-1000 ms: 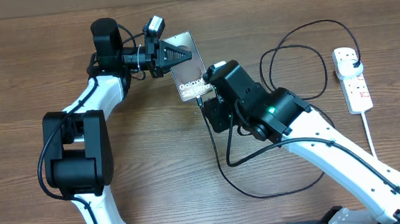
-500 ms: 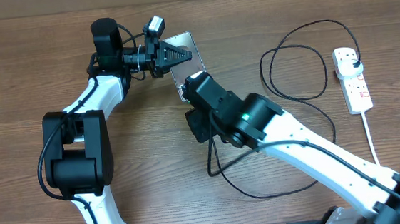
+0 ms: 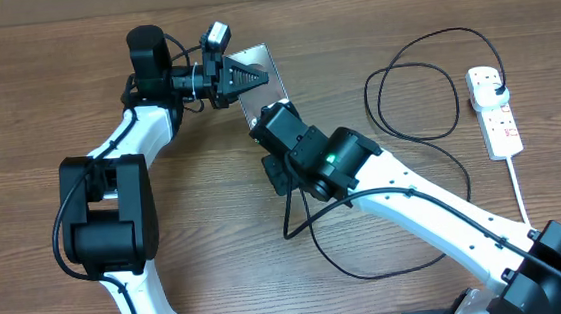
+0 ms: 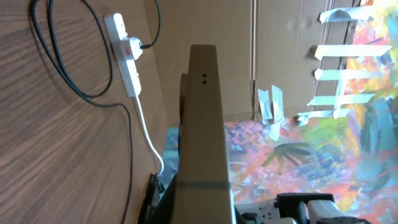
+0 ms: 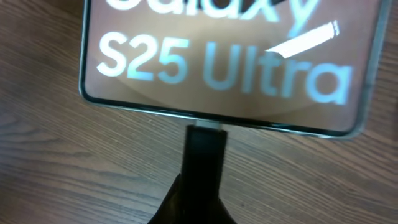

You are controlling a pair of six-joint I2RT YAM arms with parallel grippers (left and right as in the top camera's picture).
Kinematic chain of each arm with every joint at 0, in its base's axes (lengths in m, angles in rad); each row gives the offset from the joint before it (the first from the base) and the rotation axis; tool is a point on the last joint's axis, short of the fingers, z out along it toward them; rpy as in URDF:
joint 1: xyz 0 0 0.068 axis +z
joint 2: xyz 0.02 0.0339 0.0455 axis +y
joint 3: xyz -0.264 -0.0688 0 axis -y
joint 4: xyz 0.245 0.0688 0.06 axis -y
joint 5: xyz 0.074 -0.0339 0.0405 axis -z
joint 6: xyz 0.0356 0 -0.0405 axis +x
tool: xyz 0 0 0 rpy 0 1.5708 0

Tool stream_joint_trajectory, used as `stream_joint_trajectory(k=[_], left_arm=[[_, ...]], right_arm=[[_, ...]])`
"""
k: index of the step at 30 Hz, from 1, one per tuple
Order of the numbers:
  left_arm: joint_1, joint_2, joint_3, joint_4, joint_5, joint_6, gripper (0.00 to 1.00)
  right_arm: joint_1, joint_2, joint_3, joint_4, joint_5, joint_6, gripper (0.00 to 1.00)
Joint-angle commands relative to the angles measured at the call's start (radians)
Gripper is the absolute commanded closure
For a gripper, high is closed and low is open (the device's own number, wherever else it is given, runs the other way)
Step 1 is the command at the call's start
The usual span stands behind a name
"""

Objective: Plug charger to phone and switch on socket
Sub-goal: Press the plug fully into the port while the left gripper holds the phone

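Observation:
The phone (image 3: 261,100) is held on edge above the table, with my left gripper (image 3: 252,79) shut on it. In the left wrist view the phone (image 4: 202,124) runs away from the jaws (image 4: 199,211). My right gripper (image 5: 202,193) is shut on the charger's plug tip (image 5: 205,149). The tip touches the middle of the bottom edge of the phone (image 5: 224,62), below the "S25 Ultra" lettering. The black cable (image 3: 455,98) loops across the table to its white plug (image 3: 495,81) in the white socket (image 3: 495,110), which also shows in the left wrist view (image 4: 124,53).
The socket's white cord (image 3: 520,188) runs toward the front right edge. Slack cable (image 3: 370,270) lies under my right arm (image 3: 414,192). My left arm (image 3: 113,190) stands at the left. A cardboard wall borders the back edge.
My right arm has swung left and toward the phone, closing on the plug already at its bottom edge. The left gripper and phone have stayed still.

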Motion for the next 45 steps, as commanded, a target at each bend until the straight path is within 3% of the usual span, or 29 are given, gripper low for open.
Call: stream_joint_trajectory(k=[1,11,23,33,39,41,45], left_arm=[[-0.002,0.006,0.016,0.005,0.029,0.081,0.96],[-0.004,0.006,0.016,0.004,0.029,0.09,0.96],[-0.009,0.006,0.016,0.004,0.029,-0.086,0.96],[-0.042,0.006,0.016,0.005,0.029,-0.079,0.96],[-0.03,0.006,0.016,0.005,0.029,0.028,0.96],[-0.017,0.006,0.016,0.005,0.029,0.078,0.96],[0.005,0.006,0.016,0.007,0.025,0.149,0.96]], right_arm=[[-0.021,-0.009,0.009,0.012,0.041,-0.034,0.96],[-0.027,-0.009,0.01,0.087,0.031,-0.037,0.96],[-0.067,-0.009,0.01,0.157,0.03,-0.032,0.96],[-0.069,-0.009,0.01,0.19,0.029,-0.037,0.96],[-0.069,-0.011,0.013,0.137,0.01,-0.034,0.74],[-0.069,-0.018,0.025,0.089,-0.018,-0.032,0.61],[-0.069,-0.032,0.07,-0.003,-0.05,-0.032,0.5]])
